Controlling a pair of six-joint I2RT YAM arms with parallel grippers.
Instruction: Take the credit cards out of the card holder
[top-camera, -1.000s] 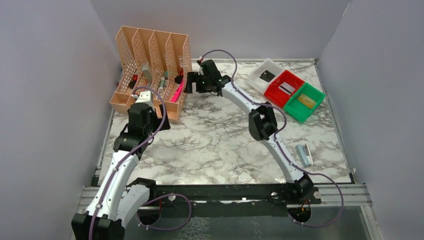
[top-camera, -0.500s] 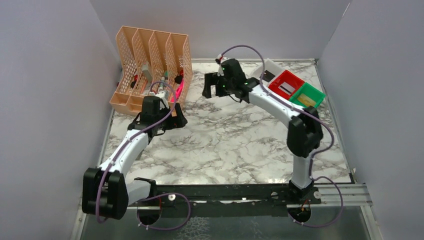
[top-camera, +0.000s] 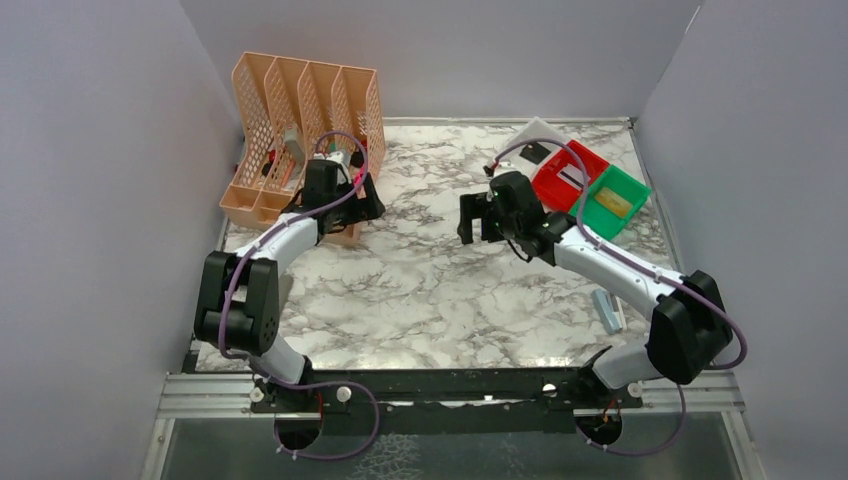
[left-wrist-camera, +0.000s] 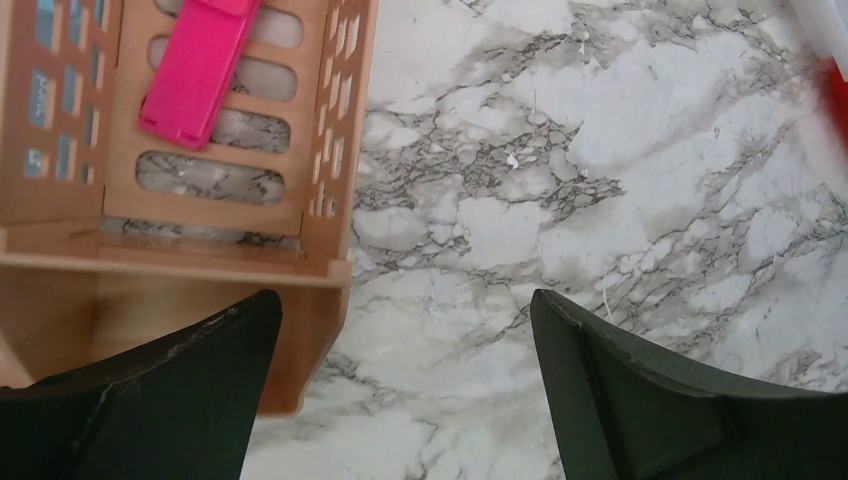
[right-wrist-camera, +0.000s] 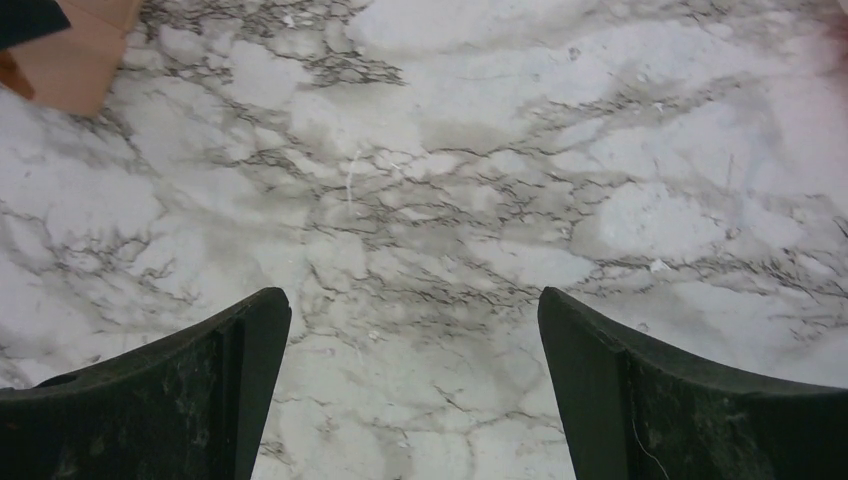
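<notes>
Both your grippers gape over veined marble table (top-camera: 420, 290): left gripper (left-wrist-camera: 400, 335) beside latticed peach rack (left-wrist-camera: 190, 285), right gripper (right-wrist-camera: 415, 335) mid-table. Flat blue-grey card holder (top-camera: 608, 310) lies near right.

The card holder (top-camera: 608, 310) lies on the desk (top-camera: 420, 290). The white bin (top-camera: 535, 128), red bin (top-camera: 547, 187) and green bin (top-camera: 600, 232) each hold one credit card (top-camera: 572, 178).

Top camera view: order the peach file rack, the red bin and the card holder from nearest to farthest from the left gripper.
1. The peach file rack, back left, right beside the left gripper.
2. The red bin, across the table at back right.
3. The card holder, near the right edge, toward the front.
</notes>
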